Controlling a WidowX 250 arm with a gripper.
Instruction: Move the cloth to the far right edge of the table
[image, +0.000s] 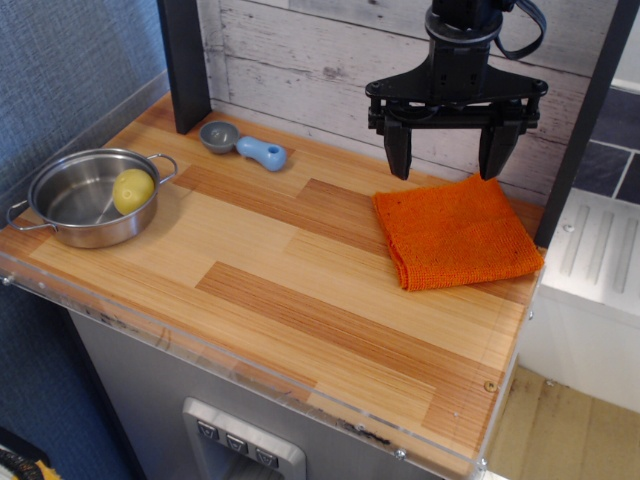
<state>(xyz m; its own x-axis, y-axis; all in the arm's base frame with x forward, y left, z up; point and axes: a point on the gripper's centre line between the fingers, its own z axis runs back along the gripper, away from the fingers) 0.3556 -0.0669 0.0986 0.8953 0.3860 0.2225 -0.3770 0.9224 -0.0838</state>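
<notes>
The bright orange, roughly square knitted cloth (458, 231) lies flat at the right edge of the light-brown wood-plank tabletop (300, 300), its corner reaching the rim; placement appears complete. The black gripper (447, 150) hangs above the cloth's rear edge, fingers (398, 152) spread wide and holding nothing, apart from the fabric.
</notes>
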